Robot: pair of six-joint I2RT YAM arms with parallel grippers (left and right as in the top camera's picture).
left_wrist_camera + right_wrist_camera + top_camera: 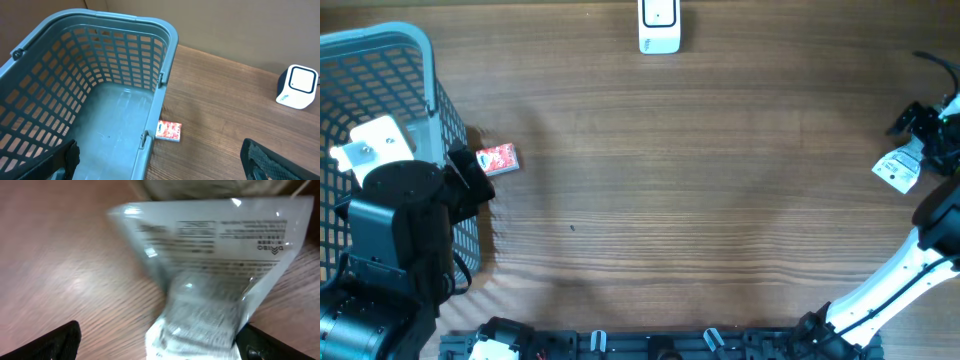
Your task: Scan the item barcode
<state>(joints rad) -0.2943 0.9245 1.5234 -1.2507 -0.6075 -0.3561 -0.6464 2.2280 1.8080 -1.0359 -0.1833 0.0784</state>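
Observation:
A clear plastic packet (210, 265) printed with text fills the right wrist view, blurred, over the wooden table. It sits between the wide-apart fingers of my right gripper (160, 342), its lower right edge against the right finger (270, 345). From overhead that packet (897, 170) and the right gripper (923, 140) are at the table's far right edge. A white scanner (659, 25) stands at the back centre. My left gripper (160, 162) hangs open over the basket's right wall, holding nothing. A small red packet (168, 131) lies flat just outside that wall.
A grey-blue lattice basket (430, 60) takes up the left end of the table, with the left arm above it; its floor (107, 130) shows bare. The scanner (297, 87) also shows far right in the left wrist view.

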